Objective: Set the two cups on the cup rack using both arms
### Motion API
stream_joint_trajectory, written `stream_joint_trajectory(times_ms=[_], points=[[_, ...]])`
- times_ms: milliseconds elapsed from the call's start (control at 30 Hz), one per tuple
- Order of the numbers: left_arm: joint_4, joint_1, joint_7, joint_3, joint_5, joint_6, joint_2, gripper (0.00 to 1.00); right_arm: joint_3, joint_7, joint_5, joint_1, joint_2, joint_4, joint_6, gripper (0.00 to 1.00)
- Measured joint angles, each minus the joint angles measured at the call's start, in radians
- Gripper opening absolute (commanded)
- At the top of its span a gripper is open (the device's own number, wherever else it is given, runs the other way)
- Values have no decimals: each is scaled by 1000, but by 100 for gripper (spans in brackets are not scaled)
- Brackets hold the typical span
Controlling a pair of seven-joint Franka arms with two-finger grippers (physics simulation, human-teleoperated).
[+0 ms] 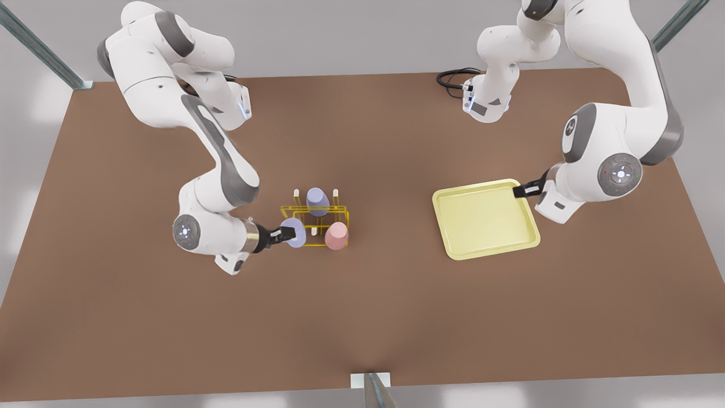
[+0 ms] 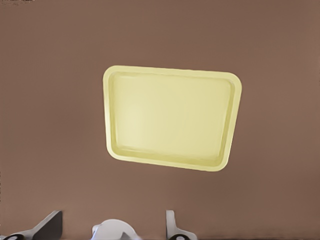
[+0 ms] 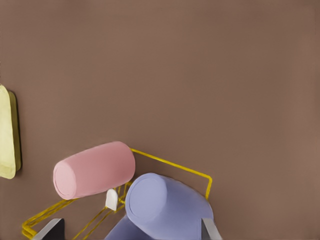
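Note:
The yellow wire cup rack (image 1: pixel 343 215) stands at the table's middle. On it sit a salmon-pink cup (image 1: pixel 336 236) at its near right, a lavender cup (image 1: pixel 317 201) at the back, and a second lavender cup (image 1: pixel 295 232) at its near left. My right gripper (image 1: pixel 281 233) is at that near-left cup. In the right wrist view its fingers (image 3: pixel 50 230) stand wide open either side of the lavender cup (image 3: pixel 165 205), beside the pink cup (image 3: pixel 95 170) and a white peg (image 3: pixel 111 200). My left gripper (image 1: pixel 524 190) waits open at the tray's far right corner.
A pale-yellow flat tray (image 1: pixel 484 218) lies on the front view's right, seen below the left gripper (image 2: pixel 110 227) as the tray (image 2: pixel 170 117). Its edge (image 3: pixel 6 135) also shows in the right wrist view. A black cable (image 1: pixel 453 76) lies at the table's far edge.

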Motion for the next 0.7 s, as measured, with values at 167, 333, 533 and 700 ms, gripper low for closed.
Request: stream_joint_trajectory(times_ms=[167, 333, 533, 700], points=[[0, 2, 80, -6, 0, -15, 0, 100, -110, -9, -298, -144, -7, 35, -35, 100], [0, 1, 141, -7, 1, -27, -1, 100, -156, -49, -352, -245, -246, 43, -153, 100], [0, -1, 194, -7, 1, -42, -1, 100, -158, -72, -320, -237, -401, 37, -325, 100], [0, -1, 227, -10, 0, -46, -1, 100, -302, -87, -325, -57, -390, 58, -382, 100]])
